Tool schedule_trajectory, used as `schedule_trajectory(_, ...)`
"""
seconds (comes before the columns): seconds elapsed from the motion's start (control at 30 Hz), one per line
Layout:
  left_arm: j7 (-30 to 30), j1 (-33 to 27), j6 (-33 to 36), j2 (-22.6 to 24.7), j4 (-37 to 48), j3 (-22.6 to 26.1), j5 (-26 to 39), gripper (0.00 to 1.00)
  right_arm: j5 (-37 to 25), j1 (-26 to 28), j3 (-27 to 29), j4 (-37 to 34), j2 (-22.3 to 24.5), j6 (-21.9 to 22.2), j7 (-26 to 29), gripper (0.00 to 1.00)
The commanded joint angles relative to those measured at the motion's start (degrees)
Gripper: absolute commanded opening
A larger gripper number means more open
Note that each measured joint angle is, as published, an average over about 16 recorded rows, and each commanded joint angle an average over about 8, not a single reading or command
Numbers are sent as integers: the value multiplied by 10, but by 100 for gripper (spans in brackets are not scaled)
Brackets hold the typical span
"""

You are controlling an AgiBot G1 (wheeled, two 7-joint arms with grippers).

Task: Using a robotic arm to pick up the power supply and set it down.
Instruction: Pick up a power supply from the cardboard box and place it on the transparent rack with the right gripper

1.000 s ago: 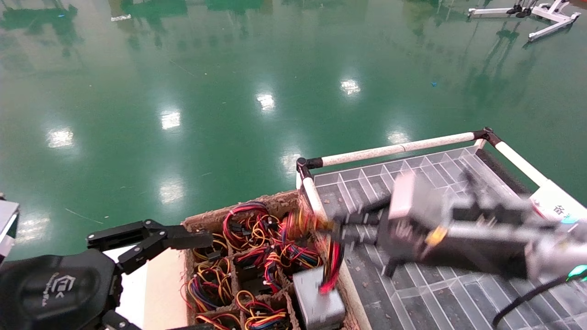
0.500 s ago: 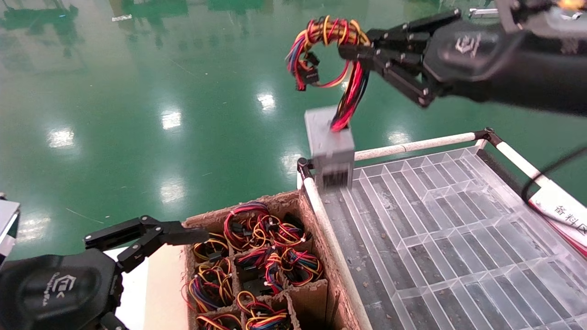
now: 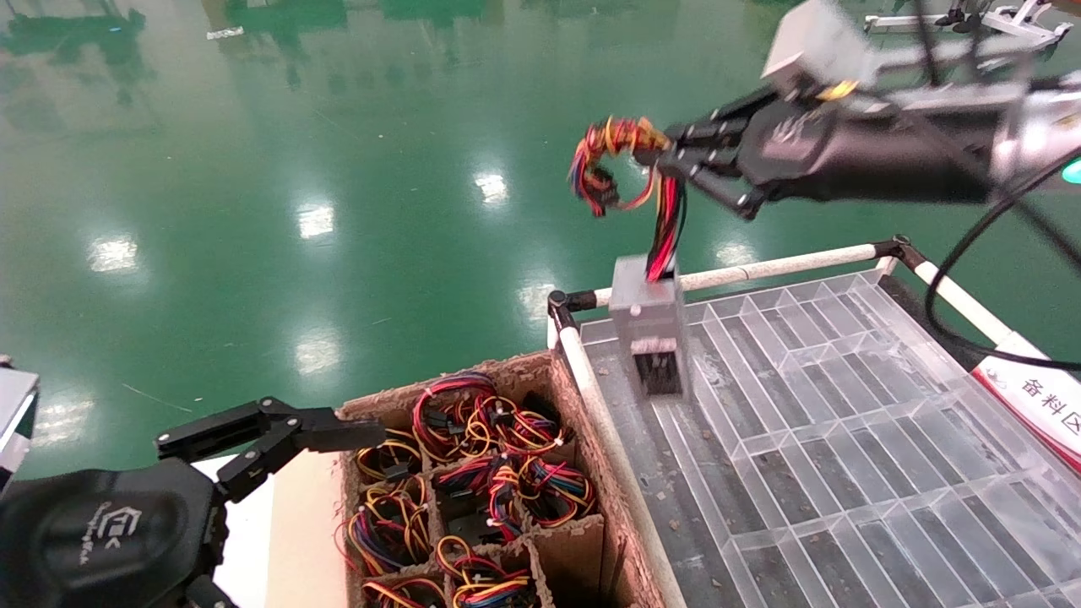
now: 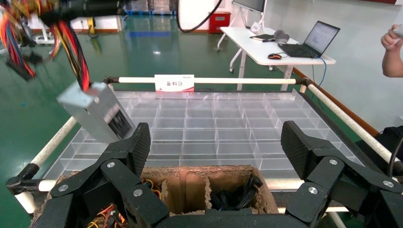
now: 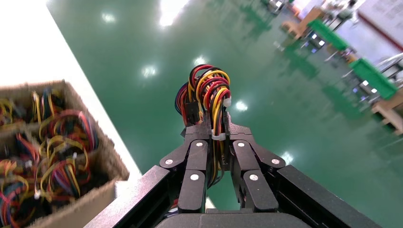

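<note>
The right gripper is clamped on the soft wire bundle of the power supply, whose rigid metal box hangs below it over the clear tray and looks heavy enough to swing, while the left gripper rests open.

A glossy green floor spreads under everything. On the robot's right, a cart framed with white tubes carries a clear plastic divider tray, its compartments showing dark specks. Just beside the cart's left rail sits a cardboard divider box packed with coiled coloured wire bundles.
</note>
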Motion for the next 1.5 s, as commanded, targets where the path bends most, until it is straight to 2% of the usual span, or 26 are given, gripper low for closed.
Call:
schedule_trajectory(0.03, 0, 0, 0, 0, 0, 0, 0, 100, -12, 11, -8, -40, -15, 0, -25, 0)
schedule_trajectory(0.23, 0, 0, 0, 0, 0, 0, 0, 100, -39, 27, -26, -113, -58, 14, -90, 0)
schedule_trajectory(0.4, 0, 0, 0, 0, 0, 0, 0, 100, -55, 34, -35, -159, -95, 52, -140, 0)
schedule_trajectory(0.63, 0, 0, 0, 0, 0, 0, 0, 100, -61, 34, -35, -207, -137, 144, -203, 0)
schedule_trajectory(0.8, 0, 0, 0, 0, 0, 0, 0, 100, -59, 31, -31, -231, -158, 223, -232, 0)
schedule_trajectory(0.9, 0, 0, 0, 0, 0, 0, 0, 100, -56, 30, -28, -241, -166, 255, -243, 0)
schedule_trajectory(1.2, 0, 0, 0, 0, 0, 0, 0, 100, -48, 23, -21, -261, -172, 276, -267, 0)
schedule_trajectory(1.5, 0, 0, 0, 0, 0, 0, 0, 100, -50, 22, -23, -270, -183, 271, -283, 0)
